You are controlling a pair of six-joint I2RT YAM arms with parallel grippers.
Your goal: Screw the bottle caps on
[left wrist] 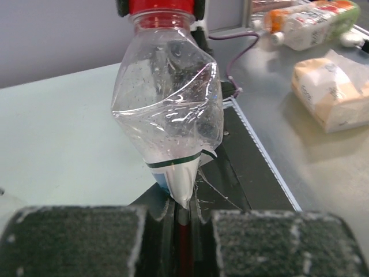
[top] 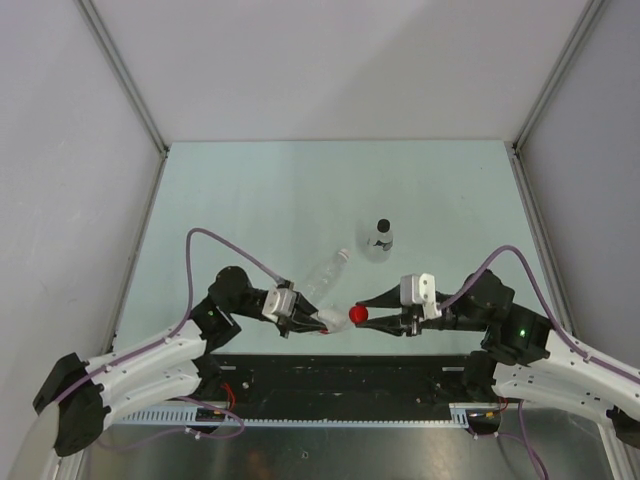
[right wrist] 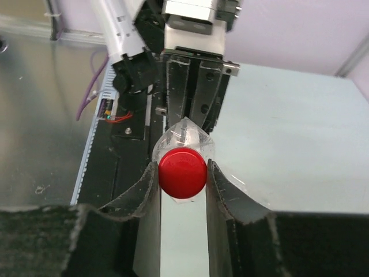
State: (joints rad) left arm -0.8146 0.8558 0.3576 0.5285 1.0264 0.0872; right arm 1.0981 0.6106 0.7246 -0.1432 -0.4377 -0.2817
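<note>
Squarely between the two arms, the red cap (right wrist: pixel 183 172) sits on the neck of a crumpled clear bottle (left wrist: pixel 167 109), which slants up toward its cap above the near edge of the table, neck toward three o'clock in the overhead view. The right gripper (top: pixel 368 316) is clamped on that cap, one finger touching each side of it. The left gripper (top: pixel 312 320) pinches the bottle's flattened bottom end between its pads (left wrist: pixel 75 242). The thin wall is creased and buckled beyond the grip, and a scrap of white label with a dark green edge sits just at the pinch.

At about eleven o'clock from the cap, nearby, a second clear bottle (top: pixel 325 272) lies on its side on the table, its pale neck end pointing toward one o'clock. At roughly one o'clock, a little farther off, a third bottle (top: pixel 380 243) stands upright with a black cap (top: pixel 381 224) on top.

They rest on a pale mint-green table (top: pixel 250 190), smooth and matte. Plain grey-white walls (top: pixel 350 60) close it in on three sides, joined by aluminium frame rails (top: pixel 120 75). A black strip (top: pixel 340 375) runs along the near edge at six o'clock, with a brushed metal bench (top: pixel 330 450) beyond it. In the left wrist view that bench carries a pale plastic bag (left wrist: pixel 334 92) and an orange-and-green packet (left wrist: pixel 311 20), well apart from the bottles.
</note>
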